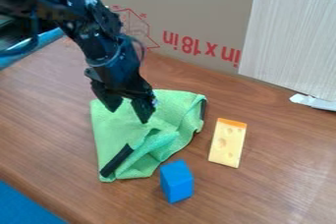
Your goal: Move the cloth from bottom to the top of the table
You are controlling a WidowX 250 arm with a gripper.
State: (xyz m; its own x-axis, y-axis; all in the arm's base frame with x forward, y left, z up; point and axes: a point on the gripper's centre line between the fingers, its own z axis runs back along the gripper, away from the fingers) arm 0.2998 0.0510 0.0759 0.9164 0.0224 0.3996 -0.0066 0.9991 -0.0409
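The black gripper (128,108) hangs over the upper left part of the green cloth (174,107), its two fingers apart and green fabric visible between them. Whether the fingertips touch the fabric I cannot tell. Folded and rumpled, the cloth lies on the wooden table (46,120) left of the middle. One black strip shows at its lower left and another at its right edge.
A blue block (177,181) stands close by the cloth's lower right corner. Right of the cloth lies a yellow cheese slice (228,143). A cardboard panel (197,2) with a pale board (289,41) against it borders the table's back.
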